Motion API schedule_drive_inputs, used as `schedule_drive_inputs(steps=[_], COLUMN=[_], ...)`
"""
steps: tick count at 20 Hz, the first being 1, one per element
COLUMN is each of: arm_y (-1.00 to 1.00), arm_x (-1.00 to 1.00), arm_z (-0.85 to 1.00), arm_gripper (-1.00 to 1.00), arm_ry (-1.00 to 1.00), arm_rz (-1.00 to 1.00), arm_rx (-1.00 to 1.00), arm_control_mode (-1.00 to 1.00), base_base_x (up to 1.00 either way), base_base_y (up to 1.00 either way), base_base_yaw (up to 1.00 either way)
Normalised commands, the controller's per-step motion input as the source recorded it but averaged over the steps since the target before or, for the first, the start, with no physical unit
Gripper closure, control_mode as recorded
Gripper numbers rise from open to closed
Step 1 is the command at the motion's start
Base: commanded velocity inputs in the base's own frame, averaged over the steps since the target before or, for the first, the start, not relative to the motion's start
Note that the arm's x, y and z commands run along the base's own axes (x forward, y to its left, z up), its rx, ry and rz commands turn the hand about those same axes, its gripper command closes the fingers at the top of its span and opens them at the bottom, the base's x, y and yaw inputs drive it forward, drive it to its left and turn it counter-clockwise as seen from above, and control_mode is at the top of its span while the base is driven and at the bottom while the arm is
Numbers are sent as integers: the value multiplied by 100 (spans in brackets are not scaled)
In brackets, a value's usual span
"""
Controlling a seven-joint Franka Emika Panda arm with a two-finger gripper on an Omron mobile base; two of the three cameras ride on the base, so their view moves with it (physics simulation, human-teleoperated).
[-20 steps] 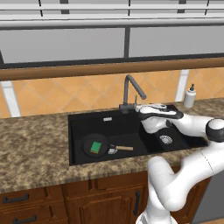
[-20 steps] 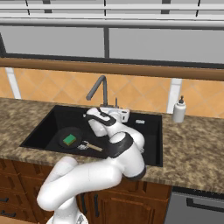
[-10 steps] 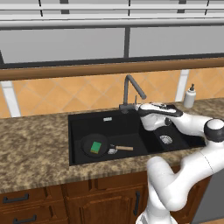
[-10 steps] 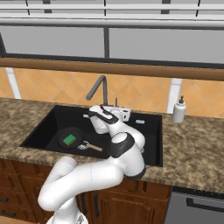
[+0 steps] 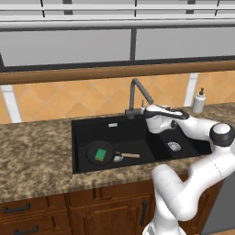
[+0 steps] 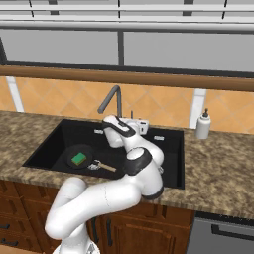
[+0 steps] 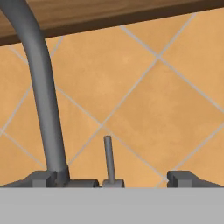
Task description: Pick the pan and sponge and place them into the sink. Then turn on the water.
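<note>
The black pan point(image 5: 92, 153) lies in the wide left basin of the sink point(image 5: 133, 131), its wooden handle pointing right. The green sponge point(image 5: 101, 154) rests on the pan. From the right base view, pan point(image 6: 85, 153), sponge point(image 6: 78, 158) and sink point(image 6: 166, 149) look the same. My gripper point(image 5: 146, 111) hovers open over the sink's back edge, right beside the base of the grey faucet point(image 5: 134, 94). In the hand view the thin upright lever point(image 7: 108, 157) stands between my open fingertips point(image 7: 187, 178), with the faucet neck point(image 7: 41, 96) to the left. The water is out of view.
A white soap dispenser point(image 5: 198, 101) stands on the counter to the right of the sink. The narrow right basin has a silver drain point(image 5: 173, 146). Speckled granite counter point(image 5: 32, 156) surrounds the sink, with the tiled wall point(image 7: 144, 87) close behind the faucet.
My hand has crept a little to the left, closer to the faucet base. Pan and sponge have not moved, and the jaws stay open.
</note>
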Motion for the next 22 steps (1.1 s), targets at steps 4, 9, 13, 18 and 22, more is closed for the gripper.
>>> schedule_drive_inputs(steps=[4, 9, 13, 18, 22], arm_y=[0, 1, 5, 5, 3], arm_x=[19, 10, 8, 9, 13], arm_z=[0, -6, -10, -7, -5], arm_gripper=[-100, -100, -100, -100, -100], arm_ry=[0, 0, 0, 0, 0], arm_rz=[0, 0, 0, 0, 0], arm_rx=[0, 0, 0, 0, 0], arm_control_mode=[-100, -100, -100, -100, -100], base_base_x=[0, 0, 0, 0, 0], base_base_y=[0, 0, 0, 0, 0], base_base_yaw=[0, 0, 0, 0, 0])
